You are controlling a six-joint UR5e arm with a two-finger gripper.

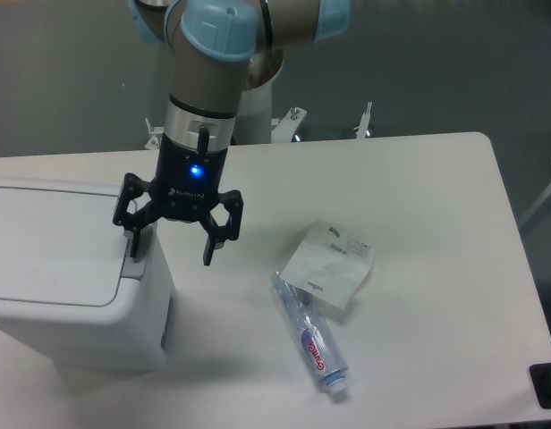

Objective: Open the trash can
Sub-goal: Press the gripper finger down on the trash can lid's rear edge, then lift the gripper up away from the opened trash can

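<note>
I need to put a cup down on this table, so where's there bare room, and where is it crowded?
The widest bare patch of table is the far right part, beyond the white packet. The near right corner beside the plastic bottle is also free. It is crowded on the left, where the open claw hangs at the trash can edge.
</note>
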